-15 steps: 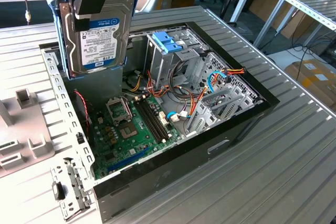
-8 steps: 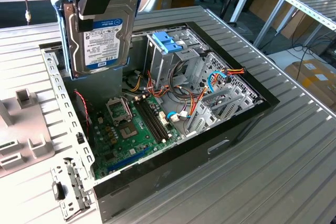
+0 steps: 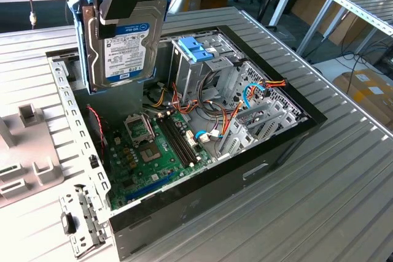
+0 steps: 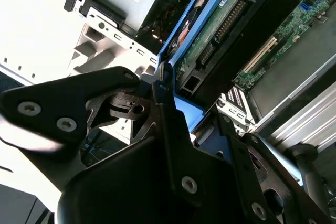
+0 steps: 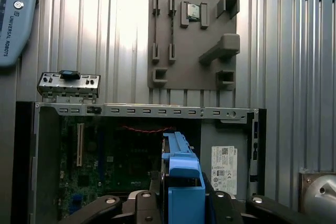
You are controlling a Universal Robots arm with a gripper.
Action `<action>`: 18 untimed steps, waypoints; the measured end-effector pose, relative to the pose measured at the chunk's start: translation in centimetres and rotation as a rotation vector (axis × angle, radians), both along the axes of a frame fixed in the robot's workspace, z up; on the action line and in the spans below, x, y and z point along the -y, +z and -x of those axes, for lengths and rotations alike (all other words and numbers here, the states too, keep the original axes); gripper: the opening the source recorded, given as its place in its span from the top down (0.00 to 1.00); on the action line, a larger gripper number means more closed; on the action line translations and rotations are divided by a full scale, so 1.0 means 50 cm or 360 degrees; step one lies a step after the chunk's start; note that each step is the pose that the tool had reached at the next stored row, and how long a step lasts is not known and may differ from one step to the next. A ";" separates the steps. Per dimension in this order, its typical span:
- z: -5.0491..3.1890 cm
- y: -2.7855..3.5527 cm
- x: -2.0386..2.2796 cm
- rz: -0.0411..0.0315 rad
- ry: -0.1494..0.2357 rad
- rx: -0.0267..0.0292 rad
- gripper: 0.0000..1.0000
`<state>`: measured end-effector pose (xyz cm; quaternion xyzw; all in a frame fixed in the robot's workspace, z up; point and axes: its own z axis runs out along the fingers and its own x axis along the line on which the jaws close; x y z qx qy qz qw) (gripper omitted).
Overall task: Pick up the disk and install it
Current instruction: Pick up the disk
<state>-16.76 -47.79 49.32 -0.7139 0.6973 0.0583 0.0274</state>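
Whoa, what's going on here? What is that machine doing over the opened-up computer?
A robot arm is holding the disk, a computer hard drive, with its jaws shut on it. The disk hangs upright in the air, its label facing the exterior view, above an open computer case, toward the exterior view's left. The case lies on a ribbed metal table with its green motherboard exposed. The disk is not yet seated in the case.
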 end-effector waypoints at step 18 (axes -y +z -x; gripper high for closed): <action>-0.012 -0.001 0.0300 0.0000 0.0000 0.00000 0.63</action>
